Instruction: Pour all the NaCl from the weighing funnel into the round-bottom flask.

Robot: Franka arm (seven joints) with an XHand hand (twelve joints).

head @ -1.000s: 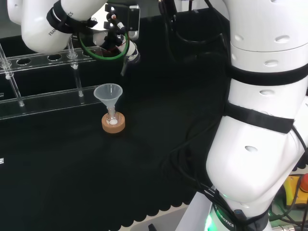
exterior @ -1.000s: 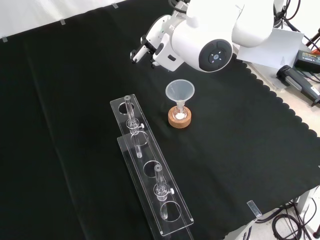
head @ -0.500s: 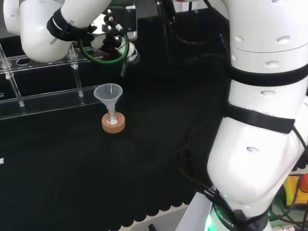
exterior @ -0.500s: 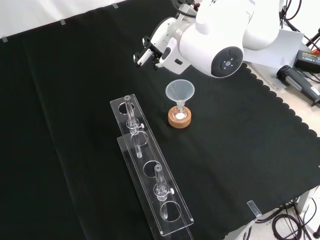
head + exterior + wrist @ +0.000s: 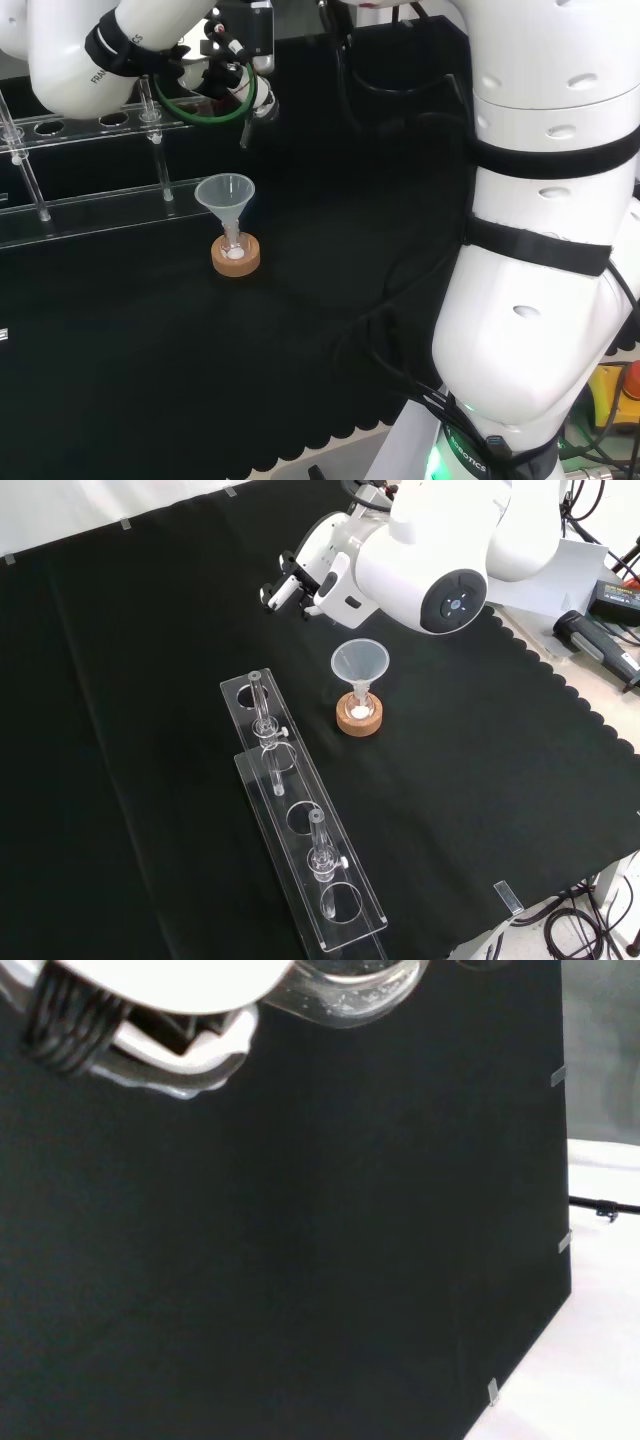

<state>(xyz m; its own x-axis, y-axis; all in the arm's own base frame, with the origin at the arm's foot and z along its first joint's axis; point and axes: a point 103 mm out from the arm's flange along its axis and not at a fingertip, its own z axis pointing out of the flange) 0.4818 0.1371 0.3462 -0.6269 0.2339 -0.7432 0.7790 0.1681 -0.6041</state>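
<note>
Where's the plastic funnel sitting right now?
In the front view the funnel stands upright in the small flask on the cork ring, just right of the clear rack and below the hand.

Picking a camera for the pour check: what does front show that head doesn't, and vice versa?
Front alone: the whole clear rack with its open holes, the cloth's far edge, and cables and gear off the bench at the right. Head alone: the arm's big white links from behind. Both: the funnel in the flask on its cork ring, white powder at the bottom, and the hand beyond it.
</note>
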